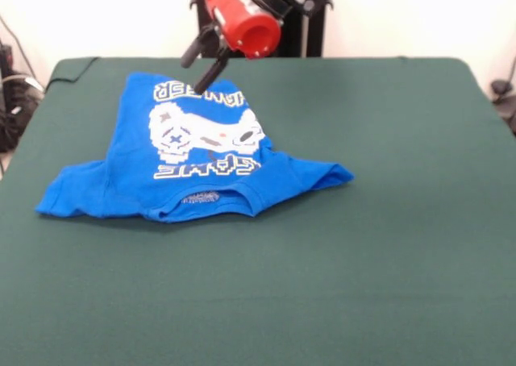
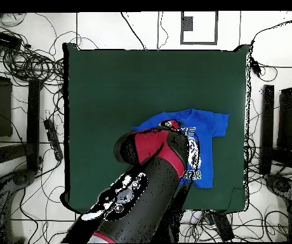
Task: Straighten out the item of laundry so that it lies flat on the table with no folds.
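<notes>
One blue T-shirt (image 1: 193, 152) on green table (image 1: 387, 245), one gripper (image 1: 211, 74) above, jaws open.

overhead: arm (image 2: 142, 190) hides T-shirt (image 2: 202, 136) left part | pincer (image 1: 211, 69) open

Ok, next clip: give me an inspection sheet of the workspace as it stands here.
Surface: table covered in dark green cloth, smooth.
Job's things: blue T-shirt print side up, collar toward the front camera; one sleeve bunched, the hem area rumpled, not yet flat.
Clutter: nothing seen on the table.
Tool: tool is raised above the shirt's hem edge beside the lettering; it is open.
Cables: tangled cables on the floor around the table.
Surroundings: dark stands beside the table, pale floor.
</notes>
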